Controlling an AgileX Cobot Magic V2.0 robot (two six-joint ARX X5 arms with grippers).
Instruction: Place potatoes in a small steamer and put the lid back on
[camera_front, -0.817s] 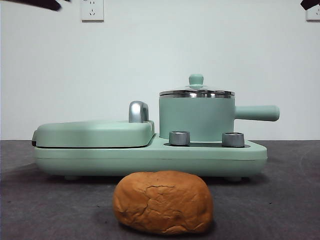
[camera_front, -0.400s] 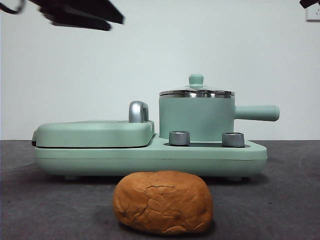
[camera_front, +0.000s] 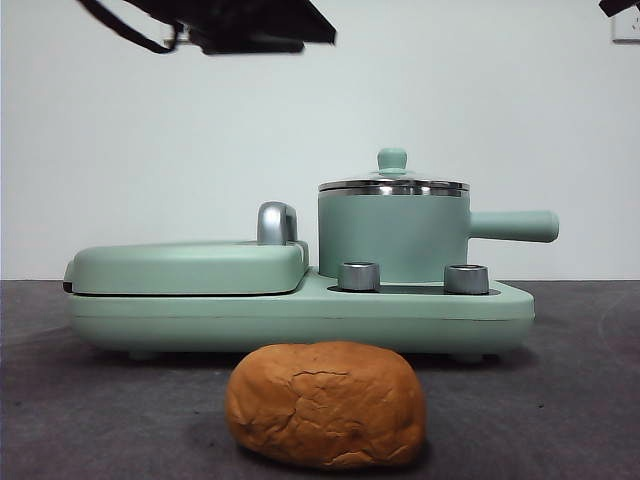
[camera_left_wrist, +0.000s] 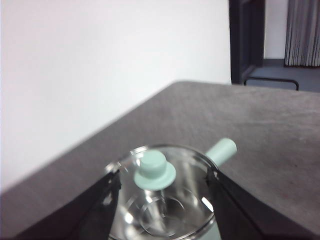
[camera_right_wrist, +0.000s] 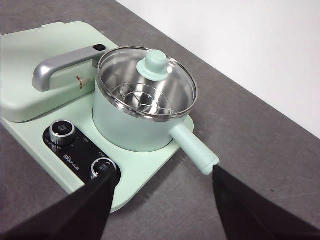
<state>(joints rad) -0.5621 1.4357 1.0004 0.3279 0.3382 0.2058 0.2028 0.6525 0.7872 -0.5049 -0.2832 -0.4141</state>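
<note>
Looking level across the table (camera_front: 80, 420), we see the potato (camera_front: 326, 404) nearest us, lying alone on the dark surface just before the green cooker base (camera_front: 300, 315). Behind it on the base stand two steel knobs (camera_front: 359, 276), then the steamer (camera_front: 392, 238) with its side handle (camera_front: 513, 226), and beside it the flat griddle (camera_front: 185, 266). We see the lid (camera_front: 392, 184) seated on the steamer's rim. Our left gripper (camera_left_wrist: 162, 200) hangs well above the lid, jaws part open, still to the left of its knob (camera_left_wrist: 154, 169) without touching. Our right gripper (camera_right_wrist: 160, 200) waits apart near the handle, jaws spread, holding nothing.
</note>
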